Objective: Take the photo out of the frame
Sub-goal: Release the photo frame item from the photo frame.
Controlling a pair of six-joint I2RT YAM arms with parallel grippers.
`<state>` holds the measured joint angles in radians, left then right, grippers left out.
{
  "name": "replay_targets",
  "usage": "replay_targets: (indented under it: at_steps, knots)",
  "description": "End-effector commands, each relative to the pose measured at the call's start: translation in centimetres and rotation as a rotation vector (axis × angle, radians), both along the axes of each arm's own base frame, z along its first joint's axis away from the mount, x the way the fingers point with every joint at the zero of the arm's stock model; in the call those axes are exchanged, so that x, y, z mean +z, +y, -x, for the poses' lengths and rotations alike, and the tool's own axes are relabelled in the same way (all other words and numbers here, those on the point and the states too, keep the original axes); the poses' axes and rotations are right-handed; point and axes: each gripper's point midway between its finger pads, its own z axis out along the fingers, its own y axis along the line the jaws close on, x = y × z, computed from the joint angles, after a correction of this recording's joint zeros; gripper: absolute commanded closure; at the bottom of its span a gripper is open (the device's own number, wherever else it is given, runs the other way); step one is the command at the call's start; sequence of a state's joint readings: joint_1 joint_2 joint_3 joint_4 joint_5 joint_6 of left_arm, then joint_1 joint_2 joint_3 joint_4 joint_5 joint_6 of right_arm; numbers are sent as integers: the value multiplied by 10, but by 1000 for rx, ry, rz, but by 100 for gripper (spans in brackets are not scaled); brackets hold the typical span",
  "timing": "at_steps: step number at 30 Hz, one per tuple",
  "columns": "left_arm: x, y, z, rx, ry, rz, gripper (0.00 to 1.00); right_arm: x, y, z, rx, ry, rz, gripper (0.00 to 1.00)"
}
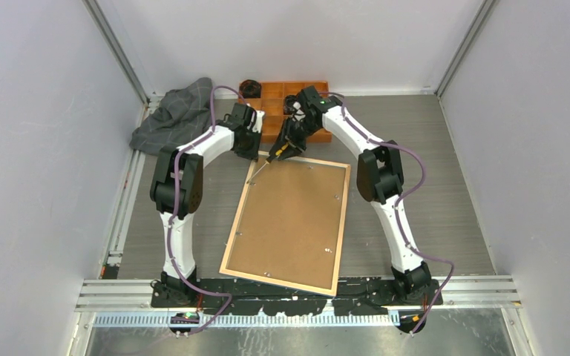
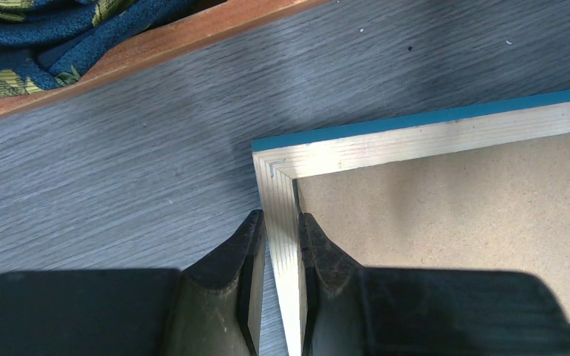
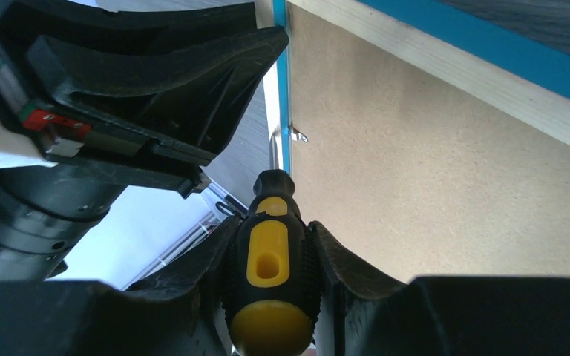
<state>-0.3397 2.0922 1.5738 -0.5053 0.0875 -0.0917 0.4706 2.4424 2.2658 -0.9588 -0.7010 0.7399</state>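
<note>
Top camera looks down from behind; both wrist cameras closely share the frame (image 2: 430, 137).

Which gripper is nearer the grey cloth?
Left. The left gripper, clamped on the frame corner, sits just right of the cloth; the right gripper, holding a screwdriver, is further right.

Soft, even overhead light filled the top view; the grey wood-grain table (image 1: 445, 208) carried faint shadows beside the arms (image 1: 182, 182). In the left wrist view the near black fingers (image 2: 226, 274) were dark and blurred. The right wrist view blew out white at lower left.
</note>
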Motion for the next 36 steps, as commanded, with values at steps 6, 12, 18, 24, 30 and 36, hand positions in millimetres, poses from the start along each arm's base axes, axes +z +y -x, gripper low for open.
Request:
replay_targets:
  at_steps: [6, 12, 18, 24, 30, 36]
  knots:
    - [-9, 3, 1, -30, -20, -47, 100, 28, 5, 3, 22, -20, -60, 99]
    - [-9, 3, 2, -27, -20, -45, 100, 48, -14, -5, -9, -60, -67, 99]
    - [-8, 2, 1, -23, -19, -37, 100, 39, -25, -10, -26, -48, -52, 99]
    - [-7, 2, 0, -23, -24, -37, 100, 29, -20, -16, -40, -33, -48, 99]
    - [-8, 2, -1, -22, -24, -38, 100, 18, -9, -13, -17, -15, -41, 99]
    - [-10, 2, -1, -23, -19, -41, 100, 8, -2, -6, 0, 0, -27, 99]
